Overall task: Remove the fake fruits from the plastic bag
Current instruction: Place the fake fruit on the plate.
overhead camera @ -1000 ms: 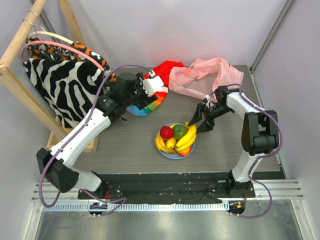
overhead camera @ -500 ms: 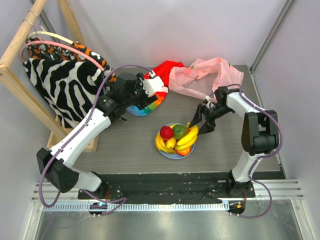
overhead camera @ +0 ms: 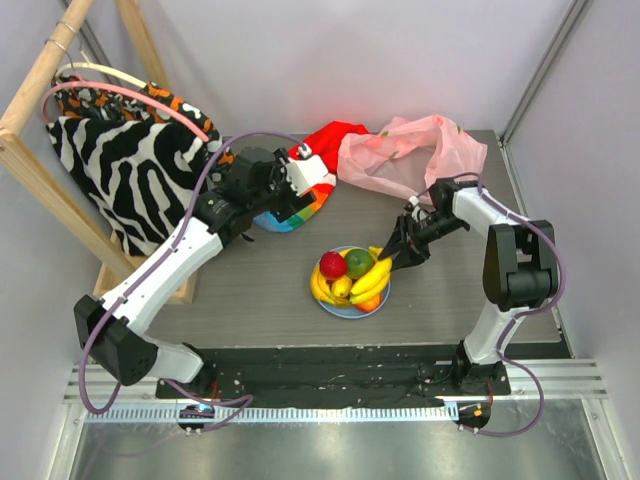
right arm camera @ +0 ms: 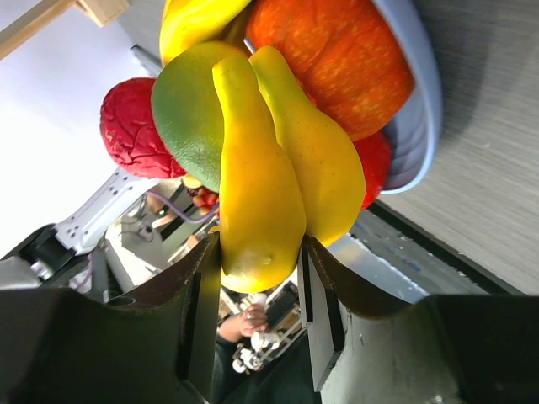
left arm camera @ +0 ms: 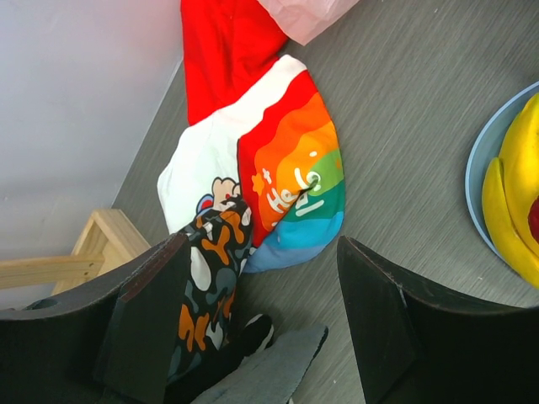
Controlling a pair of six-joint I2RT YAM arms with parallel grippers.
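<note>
Several glossy fake fruits [overhead camera: 345,266] are piled on the blue plate [overhead camera: 335,308], with the pink plastic bag [overhead camera: 400,155] crumpled behind it. A banana [right arm camera: 257,194] is clamped by the right tool [overhead camera: 397,256]; the left tool [left arm camera: 261,307] is held apart.

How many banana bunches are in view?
2. One banana bunch lies across the plate's right side, its end clamped in the right gripper; the other bunch curves along the plate's left rim. The pile may hide more.

Fixed overhead camera looks down on the whole table [overhead camera: 250,290] from its near edge. Left wrist camera faces a rainbow cloth [left arm camera: 295,185] at close range — right wrist camera, closer still, faces bananas [right arm camera: 253,185]; all share the plate [right arm camera: 417,93].
</note>
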